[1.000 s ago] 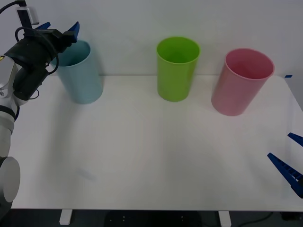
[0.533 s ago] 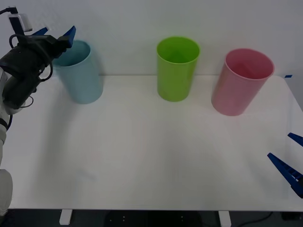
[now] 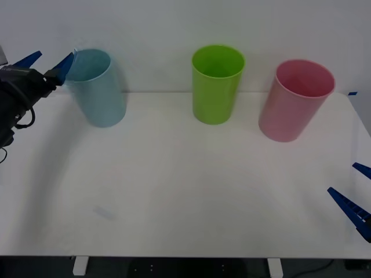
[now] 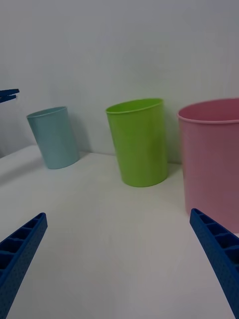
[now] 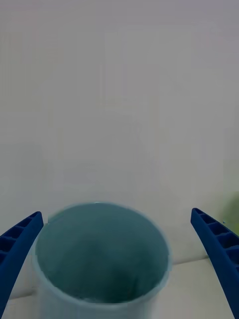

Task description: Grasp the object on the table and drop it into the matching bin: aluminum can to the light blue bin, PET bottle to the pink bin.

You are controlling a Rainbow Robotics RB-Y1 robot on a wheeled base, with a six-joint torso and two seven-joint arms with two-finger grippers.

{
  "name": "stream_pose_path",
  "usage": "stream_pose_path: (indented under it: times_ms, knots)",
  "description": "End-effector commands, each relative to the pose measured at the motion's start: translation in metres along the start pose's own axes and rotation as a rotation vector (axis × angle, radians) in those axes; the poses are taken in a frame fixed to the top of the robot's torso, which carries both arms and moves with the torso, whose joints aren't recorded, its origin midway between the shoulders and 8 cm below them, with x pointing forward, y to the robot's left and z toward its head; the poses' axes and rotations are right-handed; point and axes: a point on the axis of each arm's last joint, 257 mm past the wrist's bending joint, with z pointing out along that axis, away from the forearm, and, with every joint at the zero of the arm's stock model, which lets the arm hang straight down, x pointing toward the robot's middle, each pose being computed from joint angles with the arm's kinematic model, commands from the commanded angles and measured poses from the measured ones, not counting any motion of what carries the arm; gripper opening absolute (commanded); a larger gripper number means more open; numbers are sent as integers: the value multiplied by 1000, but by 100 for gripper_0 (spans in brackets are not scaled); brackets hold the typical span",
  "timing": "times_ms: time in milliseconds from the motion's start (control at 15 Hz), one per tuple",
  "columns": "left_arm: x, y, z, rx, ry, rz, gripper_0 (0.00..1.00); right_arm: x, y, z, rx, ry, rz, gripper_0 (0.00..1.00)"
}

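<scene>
The light blue bin [image 3: 99, 92] stands upright at the back left of the white table [image 3: 185, 191]. My left gripper [image 3: 52, 58] hangs open just left of its rim, a little above rim height, with nothing between the fingers. From the left wrist, the bin's mouth [image 5: 99, 259] lies between the open left gripper's [image 5: 115, 215] fingers, a little beyond them. The pink bin [image 3: 295, 104] stands at the back right. My right gripper [image 3: 342, 178] rests open well above the table's right edge. The aluminum can is out of view.
A lime green bin [image 3: 217, 87] stands between the other two, at the back centre. In the right wrist view, the three bins [image 4: 54, 137] [image 4: 139, 142] [image 4: 211, 159] line up ahead of the open right gripper [image 4: 118, 214]. A white wall rises behind the table.
My left arm has drawn back to the left, but stays near the light blue bin's rim, with its gripper still open. The right arm has not moved.
</scene>
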Motion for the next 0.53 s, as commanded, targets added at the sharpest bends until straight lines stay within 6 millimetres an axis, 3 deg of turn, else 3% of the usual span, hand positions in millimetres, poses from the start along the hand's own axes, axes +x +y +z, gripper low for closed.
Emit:
stream_pose_path:
  times_ms: [67, 533]
  knots:
    - [4, 2, -38, 43, 27, 13, 100, 0, 0, 0, 0, 0, 0, 100]
    - [1, 3, -134, 106, 75, 89, 100, 0, 0, 0, 0, 0, 0, 100]
